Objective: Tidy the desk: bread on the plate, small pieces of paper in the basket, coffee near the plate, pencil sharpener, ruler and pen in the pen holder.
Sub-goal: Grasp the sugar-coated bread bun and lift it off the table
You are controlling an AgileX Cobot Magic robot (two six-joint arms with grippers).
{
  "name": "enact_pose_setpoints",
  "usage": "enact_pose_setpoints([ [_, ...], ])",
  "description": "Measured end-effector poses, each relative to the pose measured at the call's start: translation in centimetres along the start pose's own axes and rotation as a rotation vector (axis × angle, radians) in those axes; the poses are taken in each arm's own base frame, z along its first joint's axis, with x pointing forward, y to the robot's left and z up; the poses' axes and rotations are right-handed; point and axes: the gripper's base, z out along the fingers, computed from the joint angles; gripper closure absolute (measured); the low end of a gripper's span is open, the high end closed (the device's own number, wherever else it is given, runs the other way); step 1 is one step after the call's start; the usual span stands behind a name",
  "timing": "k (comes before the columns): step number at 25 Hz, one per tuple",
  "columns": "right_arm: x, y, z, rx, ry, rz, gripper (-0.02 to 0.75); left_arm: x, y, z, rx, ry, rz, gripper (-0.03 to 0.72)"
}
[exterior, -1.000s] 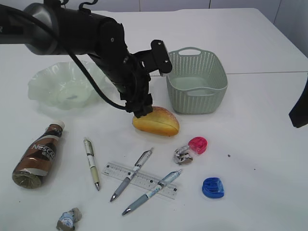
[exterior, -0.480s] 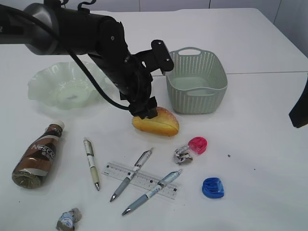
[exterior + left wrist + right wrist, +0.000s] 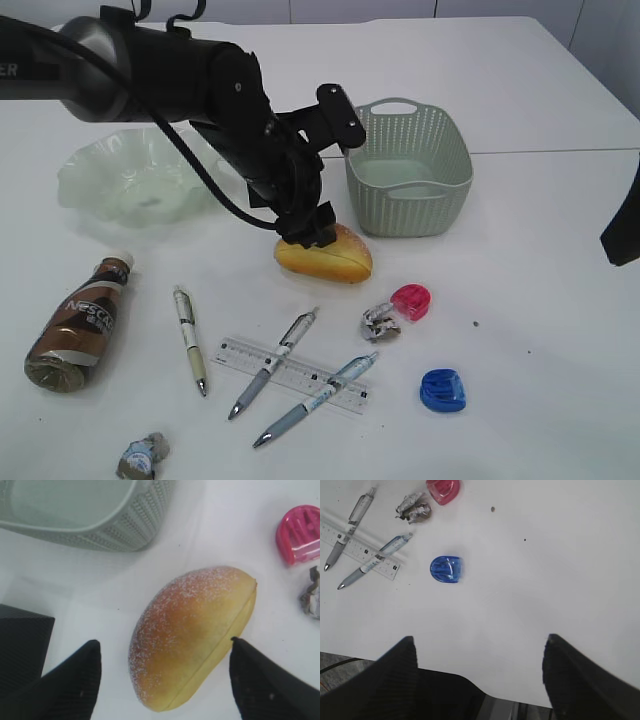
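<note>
The bread [image 3: 330, 255] lies on the table in front of the grey-green basket [image 3: 410, 170]. My left gripper [image 3: 305, 232] is open and hovers above the bread's left end; in the left wrist view the bread [image 3: 192, 632] lies between the two fingers, gripper [image 3: 162, 680]. The pale green plate [image 3: 125, 180] is at the left. The coffee bottle [image 3: 80, 325] lies on its side. Three pens [image 3: 190, 338] [image 3: 275, 360] [image 3: 315, 397] and a clear ruler [image 3: 240, 355] lie in front. Pink [image 3: 411, 300] and blue [image 3: 443, 390] sharpeners and paper scraps [image 3: 381, 321] [image 3: 143, 455] lie around. My right gripper [image 3: 480, 675] is open, empty, high above the table.
The right arm [image 3: 625, 225] shows only at the right edge of the exterior view. The black pen holder is partly in view, behind the left gripper. The right wrist view shows the blue sharpener [image 3: 446, 569], pink sharpener [image 3: 443, 489], a paper scrap [image 3: 413, 507] and the ruler [image 3: 355, 547].
My left gripper has moved slightly to the right, still above the bread's left end. The bread and other objects have not moved.
</note>
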Motion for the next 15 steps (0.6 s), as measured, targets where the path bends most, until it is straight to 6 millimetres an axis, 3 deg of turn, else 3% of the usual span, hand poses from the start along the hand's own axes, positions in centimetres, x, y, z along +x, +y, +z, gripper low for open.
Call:
enact_pose_setpoints([
  [15,0.0,0.0,0.0,0.000,0.000,0.000,0.169,0.4,-0.2,1.5,-0.001,0.002,-0.004,0.104],
])
